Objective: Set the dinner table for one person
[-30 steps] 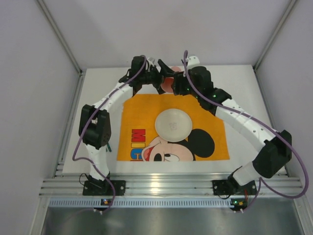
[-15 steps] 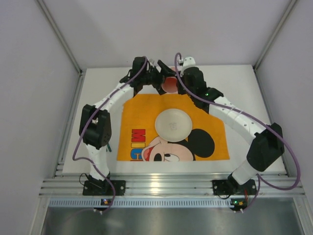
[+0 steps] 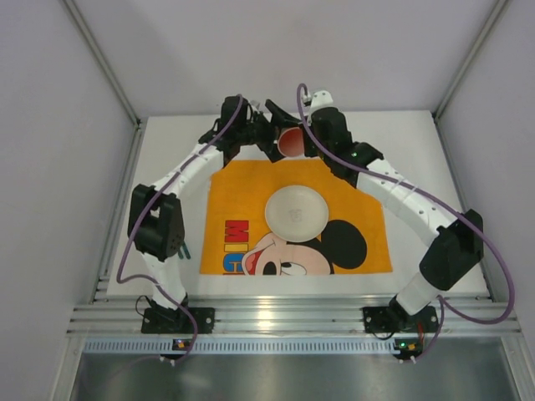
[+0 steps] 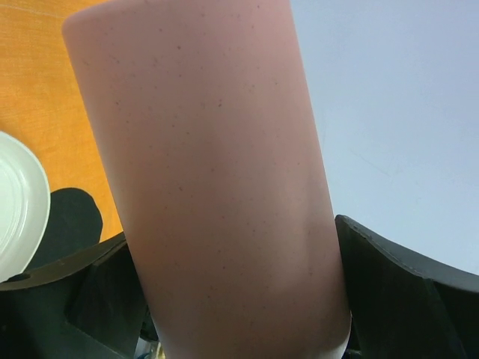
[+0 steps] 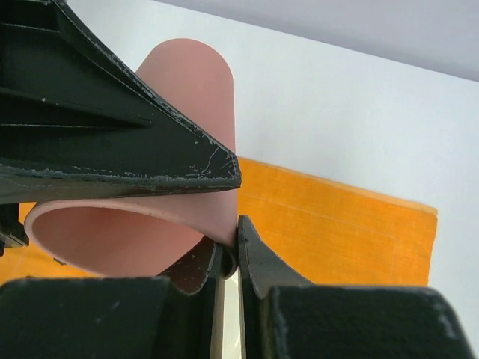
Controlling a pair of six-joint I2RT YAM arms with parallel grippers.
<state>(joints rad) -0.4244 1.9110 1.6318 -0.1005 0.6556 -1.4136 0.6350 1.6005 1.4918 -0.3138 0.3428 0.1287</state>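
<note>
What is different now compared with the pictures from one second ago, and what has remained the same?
The right gripper moved left to the pink cup and closed on its rim. The left gripper has the cup between its jaws; its elbow shifted slightly left. The white plate and orange placemat stayed in place.

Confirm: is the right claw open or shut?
Shut on the pink cup: the right claw pinches its rim wall between both fingers.
</note>
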